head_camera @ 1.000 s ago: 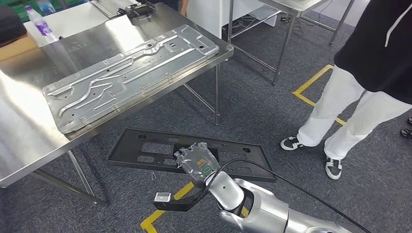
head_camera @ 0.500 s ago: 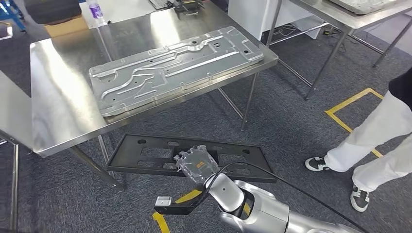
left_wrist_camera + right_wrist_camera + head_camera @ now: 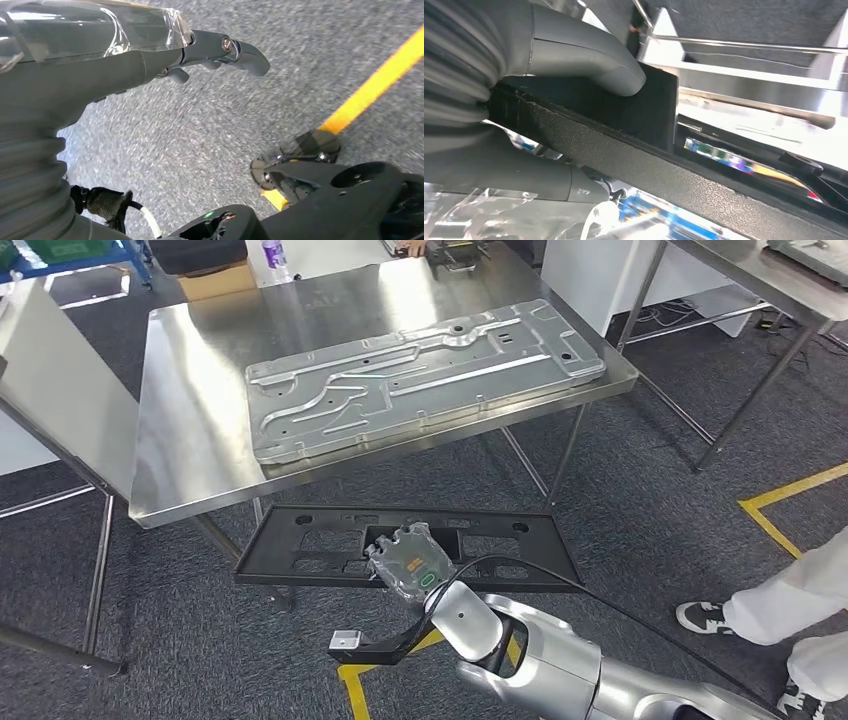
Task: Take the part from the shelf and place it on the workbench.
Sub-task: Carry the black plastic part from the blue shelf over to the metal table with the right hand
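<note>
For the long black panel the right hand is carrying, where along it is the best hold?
Judging by shape, the near long edge of the black panel, around mid-length, coming from the robot's side. It is long, flat and held level, so a central hold balances it. The right hand grips there, thumb under the panel, other fingers over it.

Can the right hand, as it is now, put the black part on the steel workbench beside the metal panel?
Probably not yet. The right hand grips the black part low, in front of the workbench and apparently below its top. Bare steel lies free beside the metal panel.
</note>
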